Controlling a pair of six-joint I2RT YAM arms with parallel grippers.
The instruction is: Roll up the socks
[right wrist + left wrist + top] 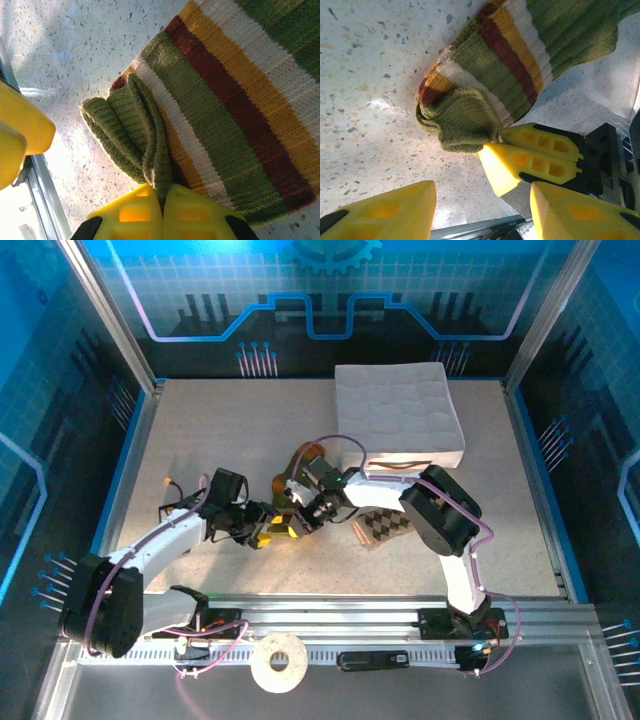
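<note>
Olive-green sock [225, 125] runs diagonally, folded cuff [130, 135] pinched by right hand [162, 215]; left hand [482, 210] spread.

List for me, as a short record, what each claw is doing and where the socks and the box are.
left gripper: open, holding nothing, close to the green sock's cuff
right gripper: shut on the bunched cuff of the green sock
green sock: lying flat, cuff end folded up
argyle sock: beside the right arm, not held
box: white, quilted, on the far side
</note>
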